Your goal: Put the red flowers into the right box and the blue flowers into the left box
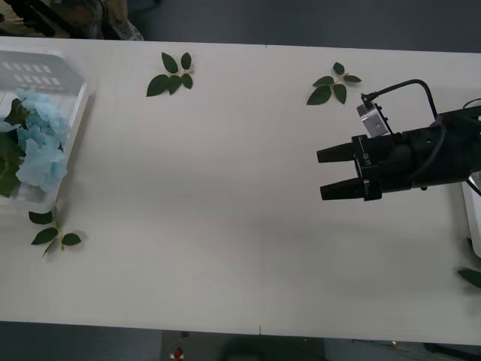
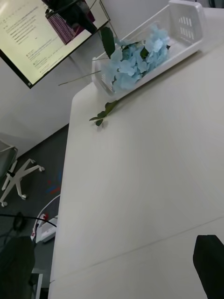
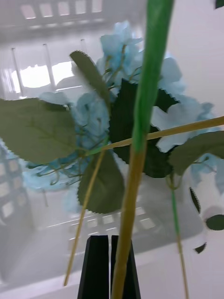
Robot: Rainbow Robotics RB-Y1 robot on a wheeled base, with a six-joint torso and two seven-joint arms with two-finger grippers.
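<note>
Blue flowers (image 1: 39, 147): I see pale blue hydrangea heads lying inside the left box, at nine o'clock on the table; leaves and long stems are tangled among them.
Left box (image 1: 75, 90): white, slotted walls, at the table's nine o'clock edge, partly cut off by my front view.
Right box (image 1: 473, 218): I see a narrow pale rim at three o'clock, just beyond the right hand.
Left hand (image 3: 109, 266): on my left wrist view its black fingers are pressed together, tips touching; a green and tan stem (image 3: 140, 140) crosses in front of them, and I cannot tell whether they pinch it. It hangs to one side of the blue flowers (image 3: 107, 117) in the left box (image 3: 42, 70).
Right hand (image 1: 334, 173): black fingers parted, holding nothing, hovering above bare table at about three o'clock.
Leaf sprigs: one at eleven o'clock (image 1: 171, 74), one at one o'clock (image 1: 332, 84), one just beside the left box at eight o'clock (image 1: 54, 235).
Table (image 1: 225, 226): pale tabletop.
</note>
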